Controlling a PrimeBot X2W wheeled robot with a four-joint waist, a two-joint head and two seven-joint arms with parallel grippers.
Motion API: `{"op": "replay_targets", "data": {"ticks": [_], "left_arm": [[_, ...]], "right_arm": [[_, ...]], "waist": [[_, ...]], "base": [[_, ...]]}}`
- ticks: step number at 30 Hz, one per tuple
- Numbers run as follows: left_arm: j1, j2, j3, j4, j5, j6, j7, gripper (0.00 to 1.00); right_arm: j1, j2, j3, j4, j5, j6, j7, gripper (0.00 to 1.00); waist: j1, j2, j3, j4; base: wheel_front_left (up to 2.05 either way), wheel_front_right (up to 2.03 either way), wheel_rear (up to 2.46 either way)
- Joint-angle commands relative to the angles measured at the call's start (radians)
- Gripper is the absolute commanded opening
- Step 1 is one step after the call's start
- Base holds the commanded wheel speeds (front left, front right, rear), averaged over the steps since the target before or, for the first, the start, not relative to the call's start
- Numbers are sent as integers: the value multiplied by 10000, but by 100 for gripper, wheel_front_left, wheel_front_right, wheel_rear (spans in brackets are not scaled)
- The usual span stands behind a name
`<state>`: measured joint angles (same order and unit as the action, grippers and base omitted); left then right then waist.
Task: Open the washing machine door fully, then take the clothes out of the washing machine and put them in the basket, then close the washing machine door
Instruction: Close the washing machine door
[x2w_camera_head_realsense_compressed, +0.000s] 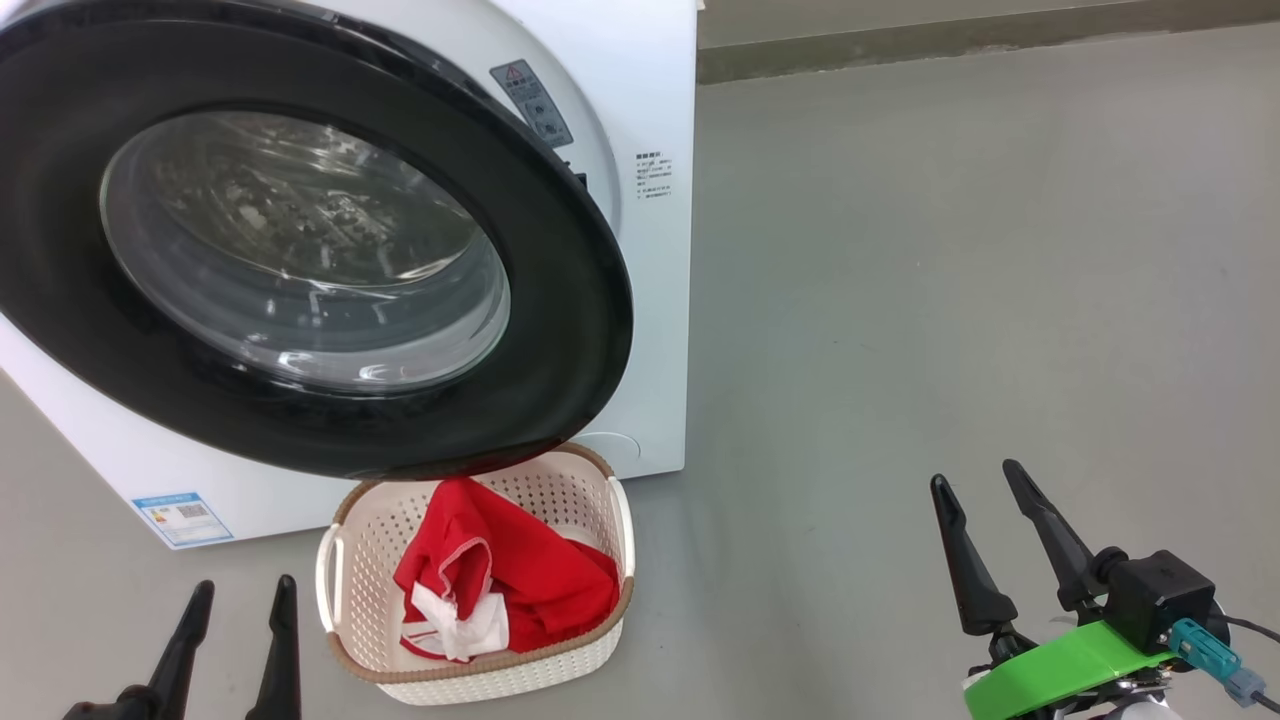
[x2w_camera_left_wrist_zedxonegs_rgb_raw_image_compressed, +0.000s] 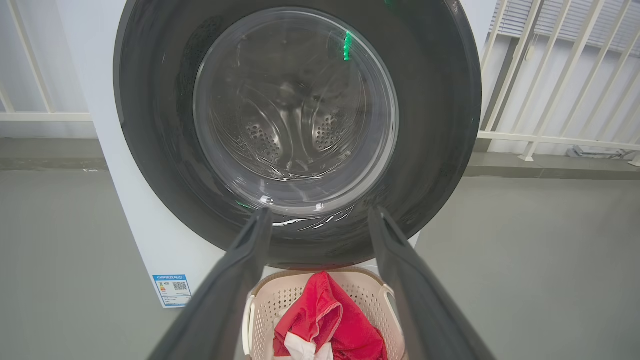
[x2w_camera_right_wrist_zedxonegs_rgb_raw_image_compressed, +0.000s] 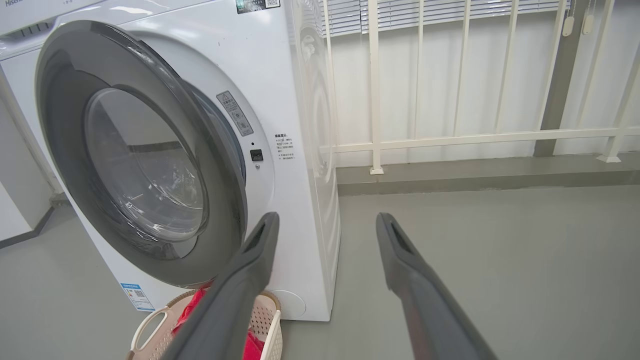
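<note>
Grey floor (x2w_camera_head_realsense_compressed: 950, 250) runs back to a white railing (x2w_camera_right_wrist_zedxonegs_rgb_raw_image_compressed: 450, 137), and the washing machine (x2w_camera_head_realsense_compressed: 655, 90) stands on it to my left front. The clothes (x2w_camera_head_realsense_compressed: 530, 575), red with white trim, lie heaped in the basket (x2w_camera_head_realsense_compressed: 500, 685). It sits on the floor just in front of the machine, its far rim under the lower edge of the washing machine door (x2w_camera_head_realsense_compressed: 570, 320). Through the glass the drum looks bare, so I judge the unloading done and the closing step in hand.

The door is ajar: in the right wrist view its right edge stands off the white front, with the latch hole exposed beside it. Both claws are released and carry nothing. My left claw (x2w_camera_head_realsense_compressed: 246, 583) is held level above the basket's height, pointing at the door, and the right claw (x2w_camera_head_realsense_compressed: 975, 473) is well off to the right over bare floor.

Next I'd bring the right claw to the black rim near its free edge and press it home until it latches. I cannot tell from here whether the rim clears the basket.
</note>
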<state>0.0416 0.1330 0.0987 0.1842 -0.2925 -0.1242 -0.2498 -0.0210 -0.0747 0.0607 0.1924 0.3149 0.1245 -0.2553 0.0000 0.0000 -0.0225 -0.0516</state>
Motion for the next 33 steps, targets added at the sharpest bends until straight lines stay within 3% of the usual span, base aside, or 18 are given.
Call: {"op": "replay_targets", "data": {"ticks": [1,10,11,13,14,26,33], "left_arm": [[-413,149,318,-179,65,-64,-120,100],[-476,175,150,-111,210,-64,-120,100],[-493,157,134,-110,212,-64,-120,100],[-524,120,112,-103,191,-64,-120,100],[-542,112,90,-95,187,-64,-120,100],[-759,-84,-194,-291,-34,-65,-120,100],[-1015,-143,-392,-496,-223,-65,-120,100]], "right_arm": [[-313,-111,264,-217,-22,62,-65,100],[-427,-159,379,14,-70,62,-65,100],[-450,-177,440,67,-96,62,-65,77],[-522,-231,571,196,-113,62,-65,13],[-565,-267,667,302,-114,62,-65,0],[-2031,-465,1675,1759,-226,62,-65,0],[-3475,-458,2564,2975,354,62,-65,0]], "waist": [[0,0,8,9],[0,0,38,227],[0,0,37,280],[0,0,47,392],[0,0,56,458],[0,0,297,1387],[0,0,699,1958]], "base": [[0,0,0],[0,0,0],[0,0,0],[0,0,0],[0,0,0],[0,0,0],[0,0,0]]}}
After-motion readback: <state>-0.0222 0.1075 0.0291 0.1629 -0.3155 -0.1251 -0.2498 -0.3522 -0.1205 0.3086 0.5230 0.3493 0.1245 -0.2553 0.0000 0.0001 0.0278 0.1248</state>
